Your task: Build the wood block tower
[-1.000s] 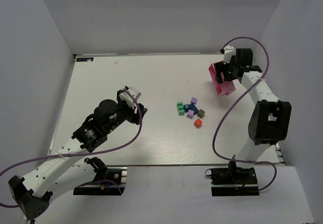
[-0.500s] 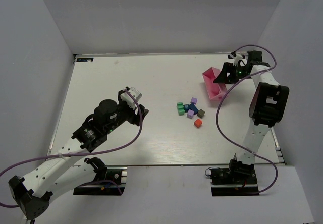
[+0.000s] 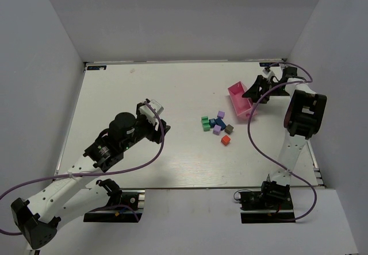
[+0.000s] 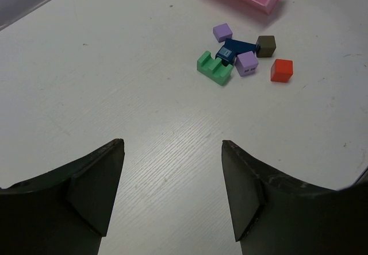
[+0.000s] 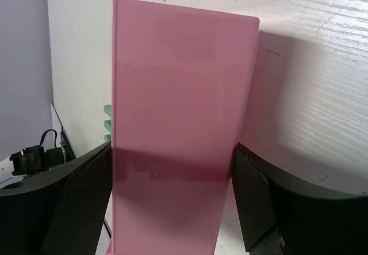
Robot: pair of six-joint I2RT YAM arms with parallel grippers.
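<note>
The wood blocks point(image 3: 216, 126) are not stacked yet. They lie loose in a small group near the middle of the surface point(image 3: 144, 88), some touching each other and some a little apart.

The left hand point(image 4: 172, 151) is wide open and holds nothing. It hangs above the surface to the left of the group and it looks straight toward it. In its own camera the blocks are ahead and somewhat to the right. The green block point(image 4: 214, 68), the one with notches, is the closest to it, and its long side runs slanted across the direction of the hand. The red block point(image 4: 282, 70) stands alone on the far right side of the group.

The right hand point(image 3: 251, 91) is at the far right corner and is closed around the pink box point(image 3: 239, 100), one finger on each long wall. The box is beside the blocks but not touching them.

Both hands are about equally far from the group, but only the left one is free. I think the left arm should go forward and slightly right, and turn the wrist to fit the block it chooses.
</note>
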